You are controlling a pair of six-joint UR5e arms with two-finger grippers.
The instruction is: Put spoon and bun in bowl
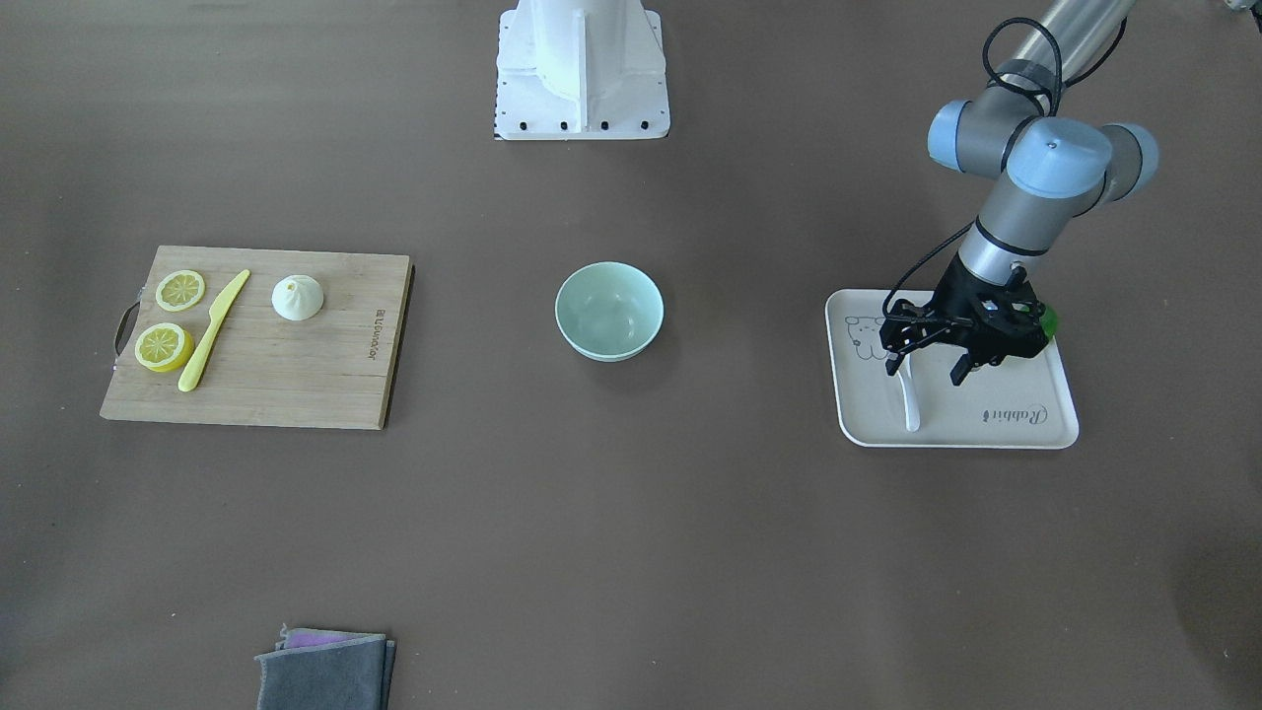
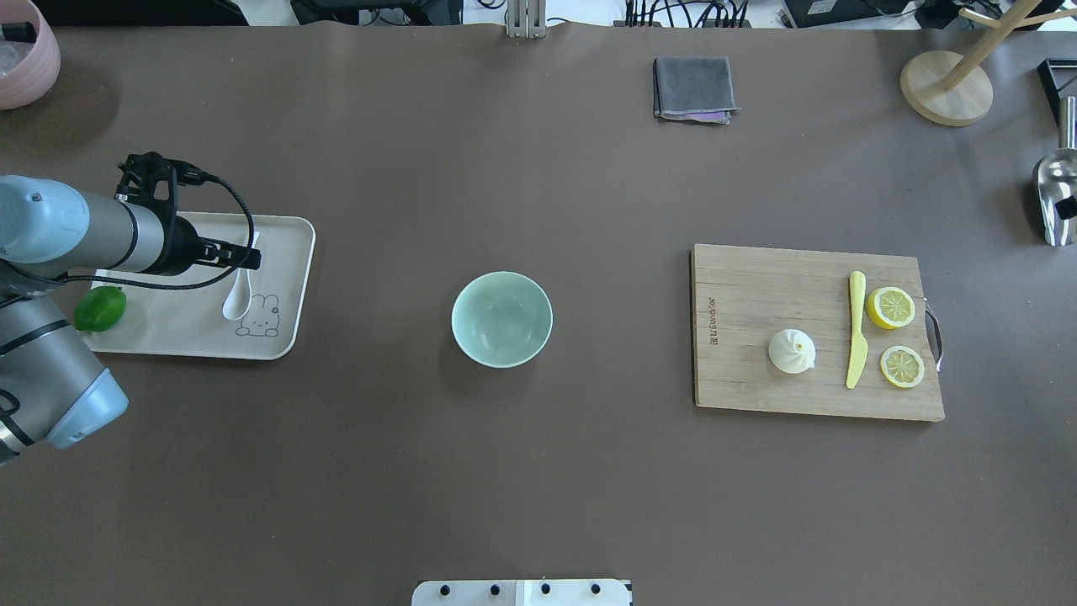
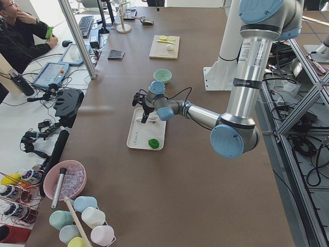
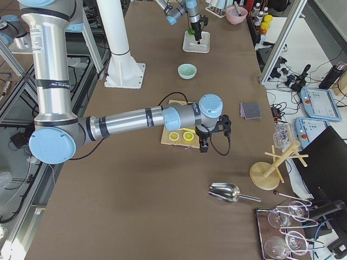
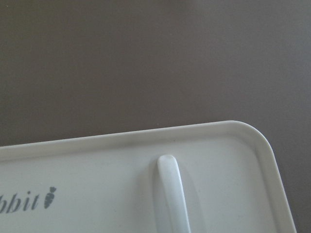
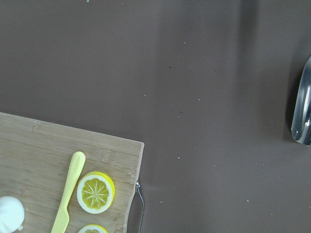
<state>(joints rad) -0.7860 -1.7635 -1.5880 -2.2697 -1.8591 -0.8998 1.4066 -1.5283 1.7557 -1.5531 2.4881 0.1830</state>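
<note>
Brown table (image 1: 631,542), left claw (image 1: 927,367) open, perhaps straddling spoon (image 1: 910,404) on tray (image 1: 986,436), scoop (image 2: 236,301) clear only overhead, right claw (image 4: 204,146) cannot tell.

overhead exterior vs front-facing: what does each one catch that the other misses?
Only overhead: the scoop end of the spoon, the whole lime, plus a pink bowl, wooden stand and metal scoop near the table's far corners.
Only front-facing: the left gripper's jaws plainly open over the spoon handle, and the "Rabbit" lettering on the tray.
Both: the empty mint bowl; bun, yellow knife and two lemon slices on the cutting board; grey cloth; tray.
</note>
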